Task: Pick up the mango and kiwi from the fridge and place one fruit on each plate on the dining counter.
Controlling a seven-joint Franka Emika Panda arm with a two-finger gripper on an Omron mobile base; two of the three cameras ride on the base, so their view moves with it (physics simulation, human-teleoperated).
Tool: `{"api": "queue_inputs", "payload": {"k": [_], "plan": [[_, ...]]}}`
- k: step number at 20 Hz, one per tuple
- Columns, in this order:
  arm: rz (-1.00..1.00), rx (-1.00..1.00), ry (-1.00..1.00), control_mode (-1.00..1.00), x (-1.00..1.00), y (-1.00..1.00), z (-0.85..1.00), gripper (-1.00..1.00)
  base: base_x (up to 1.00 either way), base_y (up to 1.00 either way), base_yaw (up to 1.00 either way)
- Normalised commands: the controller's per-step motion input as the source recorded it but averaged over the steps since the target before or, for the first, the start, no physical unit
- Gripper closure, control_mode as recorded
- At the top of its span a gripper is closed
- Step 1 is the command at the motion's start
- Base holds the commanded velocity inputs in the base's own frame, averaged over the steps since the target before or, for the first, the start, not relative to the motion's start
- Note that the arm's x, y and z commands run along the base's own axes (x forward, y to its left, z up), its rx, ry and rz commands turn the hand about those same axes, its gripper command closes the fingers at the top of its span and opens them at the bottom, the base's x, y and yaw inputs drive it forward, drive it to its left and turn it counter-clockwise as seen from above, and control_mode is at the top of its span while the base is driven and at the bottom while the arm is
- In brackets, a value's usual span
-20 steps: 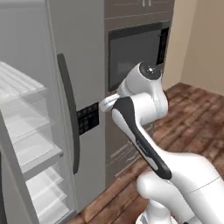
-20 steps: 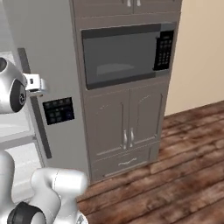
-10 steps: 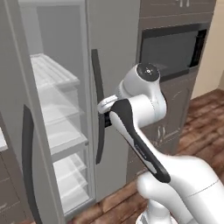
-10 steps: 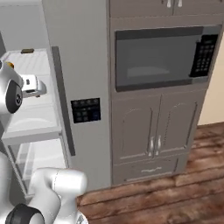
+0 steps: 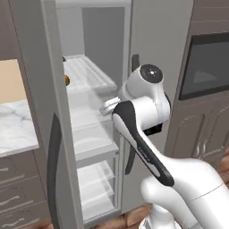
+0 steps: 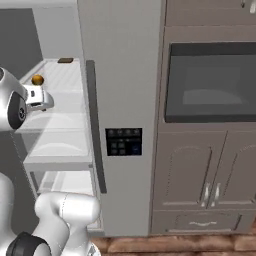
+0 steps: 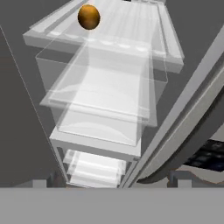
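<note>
Orange-yellow mango [image 7: 89,16] sits on the fridge [image 6: 120,75] upper glass shelf [image 7: 127,26] — ahead of the gripper [image 6: 37,97], up-left in hand view; jaw spread cannot be told.

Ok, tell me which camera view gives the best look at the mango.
The hand view: the mango sits whole and unobstructed on the upper glass shelf of the fridge. The right base view shows it small beside the arm. In the left base view only a sliver peeks past the open door.
</note>
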Motion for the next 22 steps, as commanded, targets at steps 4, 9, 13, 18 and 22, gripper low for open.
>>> {"api": "queue_inputs", "payload": {"k": [4, 9, 13, 18, 22], "plan": [[0.0, 0.0, 0.0, 1.0, 0.0, 0.0, 0.0, -1.0, 0.26, 0.28, 0.3], [0.0, 0.0, 0.0, 1.0, 0.0, 0.0, 0.0, -1.0, 0.39, 0.16, 0.22], [0.0, 0.0, 0.0, 1.0, 0.0, 0.0, 0.0, -1.0, 0.72, 0.13, 0.15], [0.03, 0.01, 0.0, -1.0, 0.07, 0.09, 0.04, -1.0, 0.28, 0.17, 0.06], [0.05, 0.08, 0.0, -1.0, 0.3, 0.06, 0.27, -1.0, 0.0, 0.0, 0.0]]}}
